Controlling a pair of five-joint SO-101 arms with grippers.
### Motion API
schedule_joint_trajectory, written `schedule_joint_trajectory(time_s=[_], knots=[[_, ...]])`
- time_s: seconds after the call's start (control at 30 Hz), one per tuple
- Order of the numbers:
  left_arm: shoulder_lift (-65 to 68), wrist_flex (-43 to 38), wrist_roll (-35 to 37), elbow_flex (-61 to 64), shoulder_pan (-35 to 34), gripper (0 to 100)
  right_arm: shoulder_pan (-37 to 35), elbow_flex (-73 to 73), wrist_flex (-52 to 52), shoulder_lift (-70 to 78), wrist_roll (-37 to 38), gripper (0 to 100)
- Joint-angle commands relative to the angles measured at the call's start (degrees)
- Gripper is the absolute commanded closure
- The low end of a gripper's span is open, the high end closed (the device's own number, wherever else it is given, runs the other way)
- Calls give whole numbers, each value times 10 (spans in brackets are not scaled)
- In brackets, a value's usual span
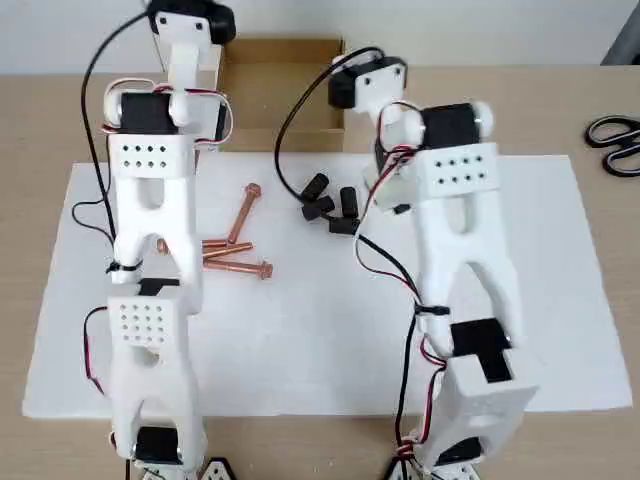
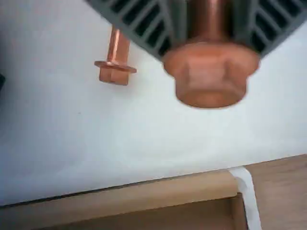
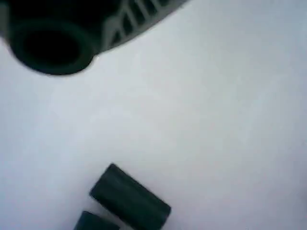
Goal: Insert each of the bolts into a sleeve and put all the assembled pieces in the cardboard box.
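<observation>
The left arm [image 1: 150,200] stands stretched over the white sheet [image 1: 300,340] toward the cardboard box [image 1: 285,85], wrist tipped down. Its left claw [image 2: 209,24] is clamped on a copper bolt [image 2: 209,74] — shank between the ribbed grey jaws, flanged hexagonal head sticking out past the tips. A loose bolt [image 2: 115,60] lies on the sheet just beside the claw, and the box's wall lies a little beyond the tips. The right arm [image 1: 460,200] is stretched likewise, wrist bent over the cluster of loose sleeves [image 1: 330,205]. The right claw [image 3: 72,26] grips a black sleeve [image 3: 50,45], bore facing outward — two loose sleeves lie near it, apart from the claw. The sheet rests on the wooden worktop [image 1: 30,110].
</observation>
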Motion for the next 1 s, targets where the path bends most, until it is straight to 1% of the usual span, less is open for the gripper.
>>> schedule_joint_trajectory(time_s=[0.0,0.13,0.23,0.4,0.6,0.87,0.97], knots=[[-78,7,0,22,2,995,29,-4,7,-36,-4,995],[-105,6,0,65,2,995,52,-3,7,-36,-4,995],[-118,6,0,102,15,995,58,-3,7,-36,-4,995],[-137,6,0,147,55,995,54,-5,7,-43,-6,991],[-209,6,0,153,87,995,38,-8,-6,-52,-33,986],[-324,6,2,155,96,995,-8,-4,-6,-211,-33,986],[-369,6,25,155,106,995,-10,9,-5,-263,-33,986]])
